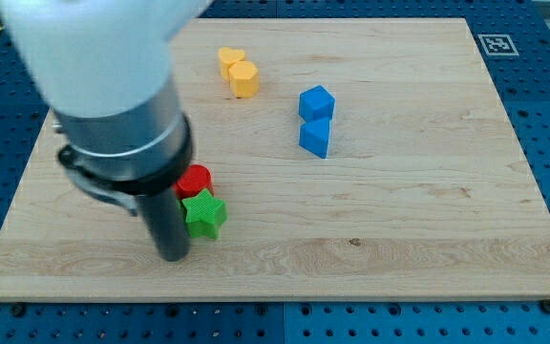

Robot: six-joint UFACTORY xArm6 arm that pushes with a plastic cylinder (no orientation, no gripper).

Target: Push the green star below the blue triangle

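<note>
The green star (204, 214) lies on the wooden board at lower left of centre. A red cylinder (196, 180) touches it from above. The blue triangle (315, 138) sits right of centre, with a blue cube (317, 102) touching it from above. My tip (173, 254) is just left of and slightly below the green star, close to or touching its left side. The rod and arm body cover the board to the upper left.
A yellow heart (231, 59) and a yellow hexagon (244, 79) sit together near the view's top. The wooden board (428, 210) lies on a blue pegboard table. A marker tag (494, 44) is at the board's top right corner.
</note>
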